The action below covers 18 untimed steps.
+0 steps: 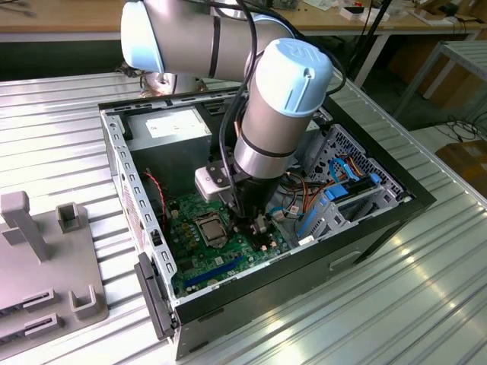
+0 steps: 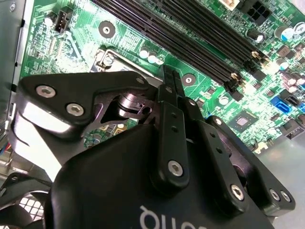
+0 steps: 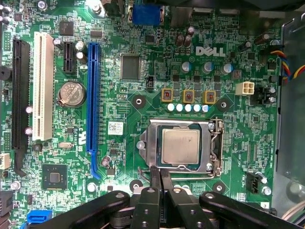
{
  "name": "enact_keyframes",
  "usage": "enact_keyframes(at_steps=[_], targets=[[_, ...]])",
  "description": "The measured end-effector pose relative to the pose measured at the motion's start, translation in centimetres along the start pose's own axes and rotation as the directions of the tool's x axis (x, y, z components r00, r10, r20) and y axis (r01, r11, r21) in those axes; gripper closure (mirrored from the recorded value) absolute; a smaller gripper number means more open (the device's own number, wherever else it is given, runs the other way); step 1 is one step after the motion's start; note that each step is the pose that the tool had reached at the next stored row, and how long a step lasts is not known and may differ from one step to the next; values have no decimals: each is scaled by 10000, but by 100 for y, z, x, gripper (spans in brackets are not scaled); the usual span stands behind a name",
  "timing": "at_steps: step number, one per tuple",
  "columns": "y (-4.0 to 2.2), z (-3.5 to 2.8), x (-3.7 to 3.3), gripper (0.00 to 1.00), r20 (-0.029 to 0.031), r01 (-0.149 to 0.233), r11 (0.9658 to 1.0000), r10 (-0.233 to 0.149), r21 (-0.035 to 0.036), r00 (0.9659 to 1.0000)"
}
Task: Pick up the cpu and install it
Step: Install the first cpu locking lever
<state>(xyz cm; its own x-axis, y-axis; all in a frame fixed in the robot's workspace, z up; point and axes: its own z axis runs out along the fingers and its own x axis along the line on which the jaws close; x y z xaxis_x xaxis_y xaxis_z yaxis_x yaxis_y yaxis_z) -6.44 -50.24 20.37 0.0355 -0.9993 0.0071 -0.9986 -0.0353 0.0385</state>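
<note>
The arm reaches down into an open computer case [image 1: 396,199] that stands on a ribbed metal surface [image 1: 426,289]; the hand [image 3: 159,179] hangs low over the green motherboard [image 3: 119,102], its 2 thin black fingers [image 3: 156,183] nearly closed with something thin between them, most likely the socket's metal lever; in the first wrist view the fingertips sit at the edge of the socket's silver retaining frame [image 3: 214,143], just beside the cpu [image 3: 180,146]; the cpu lies flat inside that frame, its dull silver-grey top facing up, square to the socket; in the second wrist view the fingers [image 2: 170,86] point at the same socket, with the long black memory slots [image 2: 190,38] running just beyond it; on the board a blue expansion slot [image 3: 92,95], a white slot [image 3: 43,86] and a round coin battery [image 3: 71,92] lie well apart from the socket; in the exterior view a grey fixture [image 1: 46,266] stands on the surface at the exterior view's left, outside the case.
</note>
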Motion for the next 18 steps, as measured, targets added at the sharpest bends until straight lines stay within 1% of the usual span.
enact_keyframes(at_steps=[8, 18], targets=[[-22, 27, 0, 85, -1, 6, 10000, -6, 0, 10000], [-35, 50, 1, 85, -3, 13, 10000, -13, 0, 10000]])
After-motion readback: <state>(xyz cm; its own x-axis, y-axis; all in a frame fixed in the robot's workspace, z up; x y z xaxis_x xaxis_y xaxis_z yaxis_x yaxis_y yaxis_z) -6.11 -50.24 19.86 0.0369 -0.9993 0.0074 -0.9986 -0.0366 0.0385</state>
